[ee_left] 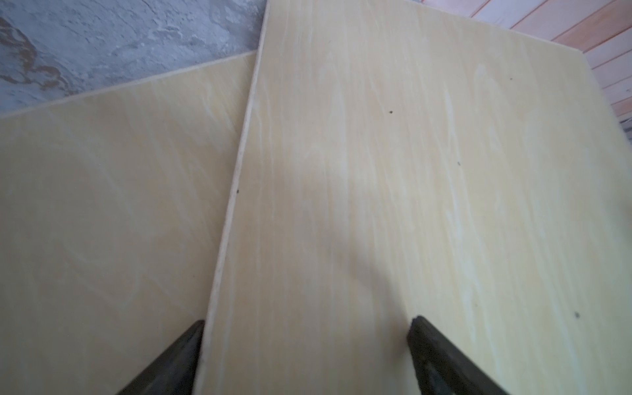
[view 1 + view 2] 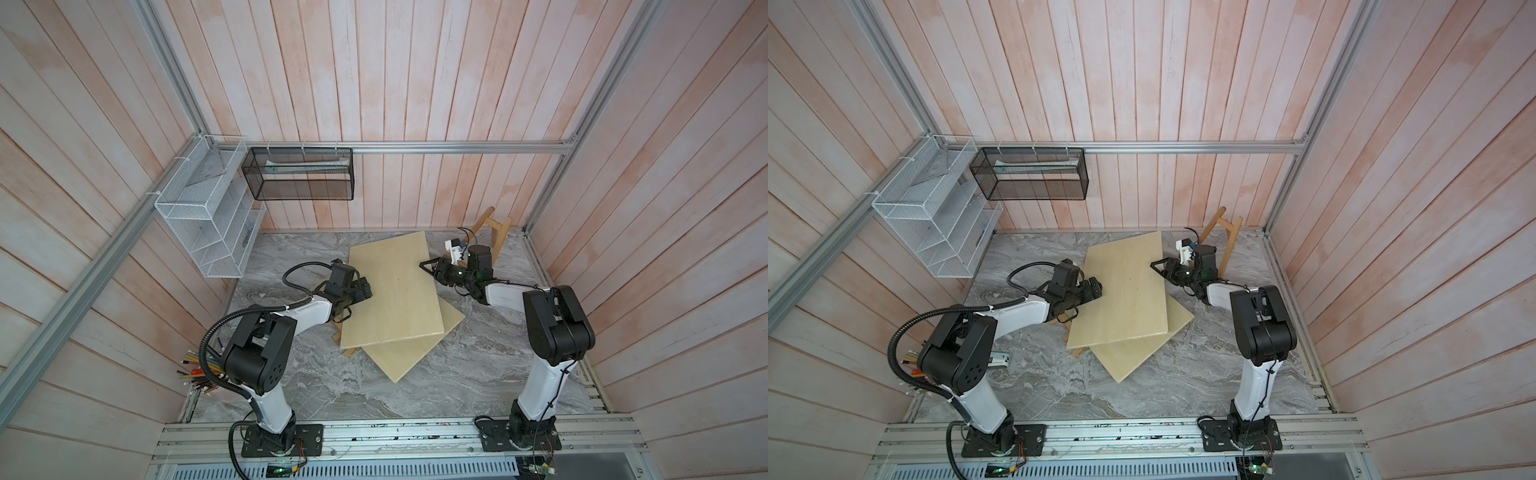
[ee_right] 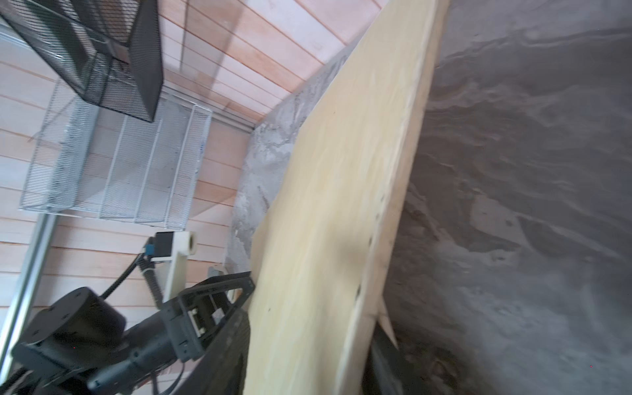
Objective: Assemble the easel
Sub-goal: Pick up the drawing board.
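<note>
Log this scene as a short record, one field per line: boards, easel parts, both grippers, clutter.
upper board: lies skewed over the lower board
lower board: flat on the marble table
easel frame: leaning in the far right corner
wooden legs: poke out beneath the upper board's near corner
left gripper: open, fingers spread at the upper board's edge
right gripper: fingers either side of the upper board's opposite edge; grip unclear
pencils: bunched by the left arm's base

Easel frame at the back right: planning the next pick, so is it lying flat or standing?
Standing, tilted: the easel frame rises from the tabletop, its top end overlapping the wall.
</note>
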Robot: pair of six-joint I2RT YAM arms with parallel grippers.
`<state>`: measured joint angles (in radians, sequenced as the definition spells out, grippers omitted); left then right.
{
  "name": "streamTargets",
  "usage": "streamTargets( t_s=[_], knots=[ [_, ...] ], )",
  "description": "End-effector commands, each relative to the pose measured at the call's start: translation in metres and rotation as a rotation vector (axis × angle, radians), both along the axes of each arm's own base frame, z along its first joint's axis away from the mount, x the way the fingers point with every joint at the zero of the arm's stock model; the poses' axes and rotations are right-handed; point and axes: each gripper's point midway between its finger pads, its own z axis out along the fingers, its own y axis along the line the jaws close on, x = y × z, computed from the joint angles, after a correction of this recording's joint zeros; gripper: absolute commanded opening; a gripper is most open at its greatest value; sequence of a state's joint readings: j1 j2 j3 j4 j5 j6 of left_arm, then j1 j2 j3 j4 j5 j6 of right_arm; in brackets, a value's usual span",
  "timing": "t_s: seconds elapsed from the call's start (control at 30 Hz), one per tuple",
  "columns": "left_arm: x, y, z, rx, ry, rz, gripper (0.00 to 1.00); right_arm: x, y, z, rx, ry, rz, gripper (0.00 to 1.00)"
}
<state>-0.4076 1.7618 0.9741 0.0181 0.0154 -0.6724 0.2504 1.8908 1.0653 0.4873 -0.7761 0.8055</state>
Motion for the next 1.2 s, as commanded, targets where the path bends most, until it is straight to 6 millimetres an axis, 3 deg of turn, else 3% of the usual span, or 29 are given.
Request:
streamTargets(
  t_s=[0.0,0.23,0.43,0.57,0.8,0.9,1.0,1.17],
  knots=[
    [-0.013,-0.023,-0.021,-0.041,0.063,-0.084,0.92,-0.029,0.041,0.081,0.111,-0.177,0.23,0.48],
    [-0.012,-0.024,-0.018,-0.051,0.042,-0.081,0.92,-0.038,0.041,0.08,-0.05,-0.138,0.236,0.27],
    [-0.008,-0.017,-0.006,-0.047,0.0,-0.047,0.92,-0.047,0.043,0.092,-0.104,-0.143,0.228,0.08],
    [-0.004,-0.011,0.009,-0.058,-0.026,-0.015,0.92,-0.041,0.04,0.118,-0.124,-0.223,0.186,0.0],
    [0.004,0.018,0.059,-0.08,-0.119,0.081,0.92,-0.029,0.032,0.196,-0.211,-0.481,0.172,0.0],
    [0.005,0.031,0.076,-0.086,-0.15,0.134,0.92,-0.028,0.031,0.217,-0.21,-0.511,0.207,0.0],
    [0.003,0.037,0.082,-0.078,-0.165,0.159,0.92,-0.027,0.029,0.232,-0.239,-0.541,0.226,0.0],
    [0.0,0.041,0.075,-0.075,-0.148,0.172,0.92,-0.026,0.021,0.251,-0.32,-0.599,0.203,0.0]
  ],
)
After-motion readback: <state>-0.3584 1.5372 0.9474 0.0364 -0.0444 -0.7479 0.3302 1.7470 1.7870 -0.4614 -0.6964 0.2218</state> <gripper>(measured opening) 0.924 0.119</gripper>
